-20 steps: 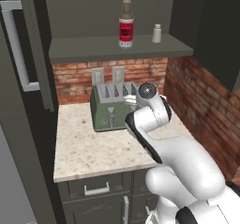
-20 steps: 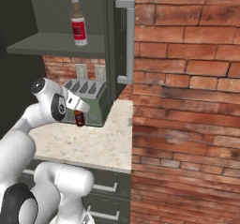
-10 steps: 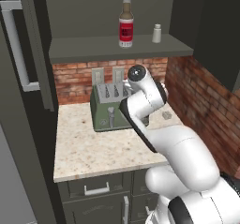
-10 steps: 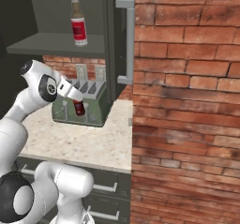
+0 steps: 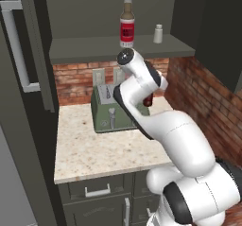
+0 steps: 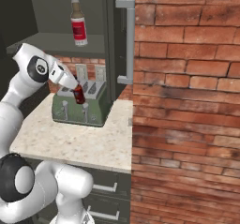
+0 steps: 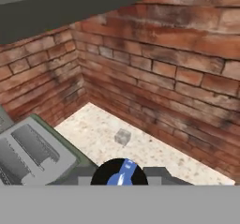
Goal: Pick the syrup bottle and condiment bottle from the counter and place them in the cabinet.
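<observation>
One bottle (image 5: pixel 126 21) is already stood on the cabinet shelf (image 5: pixel 90 49). The second bottle (image 6: pixel 78 94), dark red, is pinched in the gripper (image 6: pixel 77 91) above the toaster (image 6: pixel 79 107), apparently clear of the counter (image 6: pixel 70 143); shelving it remains.

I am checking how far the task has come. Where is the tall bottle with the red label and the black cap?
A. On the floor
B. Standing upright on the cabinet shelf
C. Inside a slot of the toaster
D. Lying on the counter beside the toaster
B: the tall bottle stands upright on the cabinet shelf, left of a small white shaker, above the toaster.
</observation>
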{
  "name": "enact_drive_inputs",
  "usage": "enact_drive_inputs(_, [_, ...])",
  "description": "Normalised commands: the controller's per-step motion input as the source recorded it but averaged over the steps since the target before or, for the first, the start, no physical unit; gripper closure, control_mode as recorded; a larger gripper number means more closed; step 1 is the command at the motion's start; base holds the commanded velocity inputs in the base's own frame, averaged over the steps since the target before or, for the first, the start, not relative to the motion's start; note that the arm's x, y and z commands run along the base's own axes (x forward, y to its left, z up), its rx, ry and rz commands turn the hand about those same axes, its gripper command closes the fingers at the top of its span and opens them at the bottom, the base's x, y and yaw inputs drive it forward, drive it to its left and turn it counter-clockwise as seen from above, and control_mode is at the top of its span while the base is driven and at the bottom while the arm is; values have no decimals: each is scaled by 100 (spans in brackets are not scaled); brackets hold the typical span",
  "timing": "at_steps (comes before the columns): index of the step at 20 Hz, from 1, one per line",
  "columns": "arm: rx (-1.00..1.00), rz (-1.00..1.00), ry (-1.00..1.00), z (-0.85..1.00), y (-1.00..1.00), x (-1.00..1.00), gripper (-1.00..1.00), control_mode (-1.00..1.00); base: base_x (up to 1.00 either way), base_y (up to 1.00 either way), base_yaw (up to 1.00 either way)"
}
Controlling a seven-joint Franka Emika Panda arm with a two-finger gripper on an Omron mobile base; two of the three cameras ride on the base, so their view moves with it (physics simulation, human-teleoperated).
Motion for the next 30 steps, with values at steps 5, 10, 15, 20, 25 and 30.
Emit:
enact_drive_inputs(5, [-1, -2, -3, 44, -16, 11, 100, -100, 0, 0, 0])
enact_drive_inputs(10, [-4, 0, -15, 28, -13, 0, 100, -100, 0, 0, 0])
enact_drive_inputs(15, [0, -1, -15, 45, -15, 0, 100, -100, 0, 0, 0])
enact_drive_inputs(20, [0, -3, -11, 52, -8, 0, 100, -100, 0, 0, 0])
enact_drive_inputs(25, [-1, -5, -9, 56, 0, 0, 100, -100, 0, 0, 0])
enact_drive_inputs(30, [-2, -7, -6, 55, 1, 0, 100, -100, 0, 0, 0])
